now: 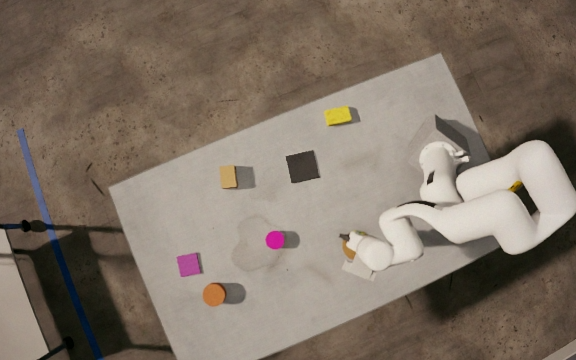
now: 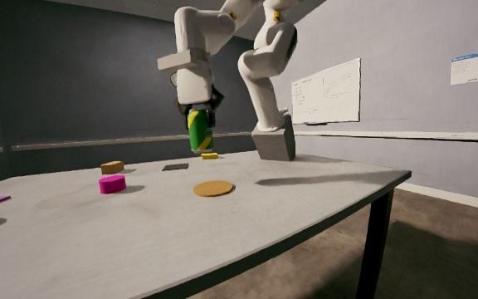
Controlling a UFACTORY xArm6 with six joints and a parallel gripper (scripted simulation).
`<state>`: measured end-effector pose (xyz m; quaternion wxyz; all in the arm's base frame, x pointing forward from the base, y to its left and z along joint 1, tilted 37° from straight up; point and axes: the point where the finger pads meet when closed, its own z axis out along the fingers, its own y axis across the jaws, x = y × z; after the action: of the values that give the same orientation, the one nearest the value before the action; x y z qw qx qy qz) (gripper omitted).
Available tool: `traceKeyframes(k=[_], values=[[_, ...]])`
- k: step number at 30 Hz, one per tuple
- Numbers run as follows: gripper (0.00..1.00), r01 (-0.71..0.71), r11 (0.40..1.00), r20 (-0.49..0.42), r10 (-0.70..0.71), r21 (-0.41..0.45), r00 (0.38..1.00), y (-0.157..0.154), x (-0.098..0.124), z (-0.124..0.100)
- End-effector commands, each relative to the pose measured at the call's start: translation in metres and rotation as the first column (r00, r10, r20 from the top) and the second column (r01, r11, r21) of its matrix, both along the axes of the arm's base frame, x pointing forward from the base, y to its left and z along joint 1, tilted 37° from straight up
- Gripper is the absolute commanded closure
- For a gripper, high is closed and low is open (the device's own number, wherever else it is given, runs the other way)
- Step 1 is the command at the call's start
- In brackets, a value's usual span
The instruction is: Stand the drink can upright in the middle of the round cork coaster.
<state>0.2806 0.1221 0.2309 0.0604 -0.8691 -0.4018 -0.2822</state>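
Observation:
My gripper (image 2: 199, 114) is shut on the green drink can with yellow stripes (image 2: 200, 132) and holds it upright in the air. The round cork coaster (image 2: 212, 188) lies flat on the table below it, with a clear gap under the can. In the top view my wrist (image 1: 368, 247) covers most of the coaster (image 1: 348, 248); only its left edge shows. The can is hidden there apart from a sliver. A dark square coaster (image 1: 302, 166) lies flat farther back on the table.
On the table lie a yellow block (image 1: 338, 115), a tan block (image 1: 228, 176), a magenta disc (image 1: 275, 240), a magenta flat square (image 1: 188, 264) and an orange cylinder (image 1: 214, 294). The arm's base (image 2: 274, 143) stands at the table's far right.

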Motion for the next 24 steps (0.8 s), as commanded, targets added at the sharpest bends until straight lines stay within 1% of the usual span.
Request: traceKeyframes(k=[1, 14, 24], values=[[1.0, 0.015, 1.0, 0.025, -0.015, 0.008, 1.0, 0.013, -0.009, 0.004], [1.0, 0.019, 0.999, 0.044, -0.02, 0.031, 0.999, 0.025, -0.019, 0.006], [1.0, 0.02, 0.999, 0.049, -0.021, 0.039, 0.999, 0.028, -0.021, 0.007]])
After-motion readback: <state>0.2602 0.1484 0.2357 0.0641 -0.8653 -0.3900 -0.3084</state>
